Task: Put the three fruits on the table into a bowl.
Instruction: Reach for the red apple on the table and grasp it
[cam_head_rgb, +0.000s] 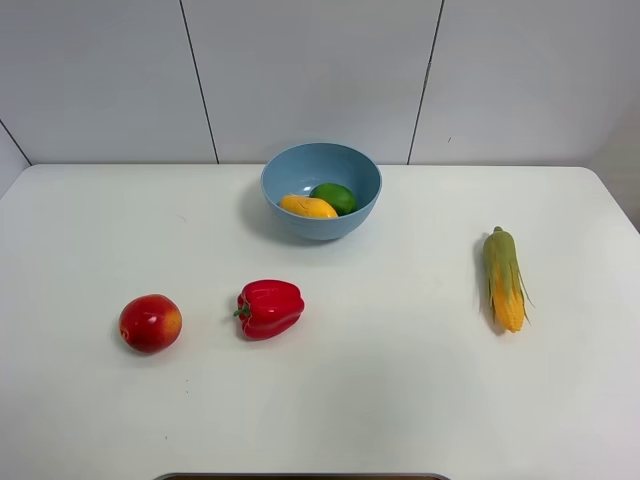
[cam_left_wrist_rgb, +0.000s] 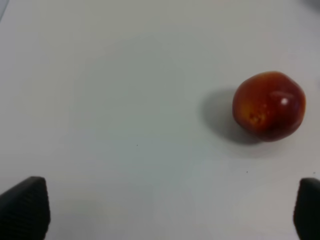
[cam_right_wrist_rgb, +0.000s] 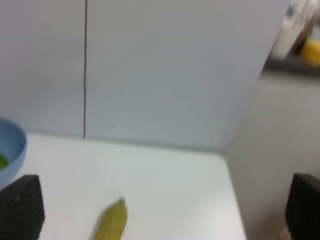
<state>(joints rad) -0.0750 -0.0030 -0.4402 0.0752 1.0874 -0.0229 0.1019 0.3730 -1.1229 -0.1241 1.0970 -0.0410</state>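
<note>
Table (cam_head_rgb: 400, 400) seen from high: bowl (cam_head_rgb: 322, 163) far centre holds lime (cam_head_rgb: 335, 197) and mango (cam_head_rgb: 308, 207); apple (cam_head_rgb: 150, 323) sits near left, pepper (cam_head_rgb: 270, 308) beside it, corn (cam_head_rgb: 504, 280) well off right, open white between. Left wrist view alone shows the left gripper (cam_left_wrist_rgb: 165, 210), jaws wide apart, empty, apple ahead. Right wrist view shows the right gripper (cam_right_wrist_rgb: 160, 207) likewise spread, empty, with corn and the table's right edge.

The bell pepper (cam_head_rgb: 270, 308) and apple (cam_head_rgb: 150, 323) look glossy, the bowl (cam_head_rgb: 320, 163) smooth plastic, the table (cam_head_rgb: 400, 380) matt.
</note>
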